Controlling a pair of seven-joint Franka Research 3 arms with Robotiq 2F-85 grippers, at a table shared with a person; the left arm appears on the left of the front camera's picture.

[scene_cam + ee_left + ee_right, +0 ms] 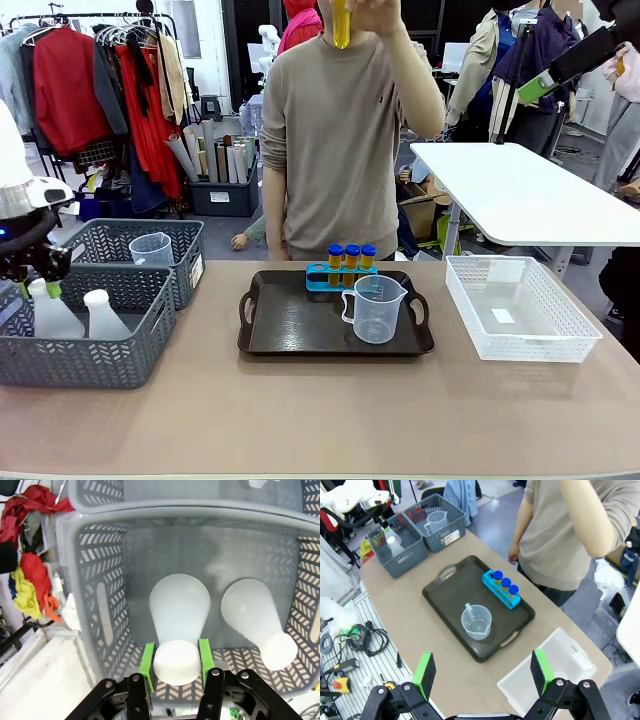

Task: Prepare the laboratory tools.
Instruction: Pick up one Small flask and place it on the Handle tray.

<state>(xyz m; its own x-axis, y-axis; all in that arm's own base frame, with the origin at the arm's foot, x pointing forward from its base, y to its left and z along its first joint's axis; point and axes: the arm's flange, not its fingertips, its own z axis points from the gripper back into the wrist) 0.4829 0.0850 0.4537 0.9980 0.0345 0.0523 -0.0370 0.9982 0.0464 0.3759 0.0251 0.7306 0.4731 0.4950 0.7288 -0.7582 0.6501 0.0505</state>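
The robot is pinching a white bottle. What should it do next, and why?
Probably lift it straight up. The left hand is shut on the neck of the white bottle, down in the grey basket, with a second bottle close beside; rising straight should clear the walls and the neighbour.

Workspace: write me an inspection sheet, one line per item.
Surface: tan table, no spills seen.
Job's things: tray holds beaker and blue rack with three tubes; person holds up a fourth tube; gripped flask and second flask in near grey basket; spare beaker in far grey basket.
Clutter: white basket at the table's right.
Hands: left hand shut on gripped flask's neck; right hand open, high above the table.
Cables: loose cables on the floor.
Surroundings: clothes rail, white table behind.
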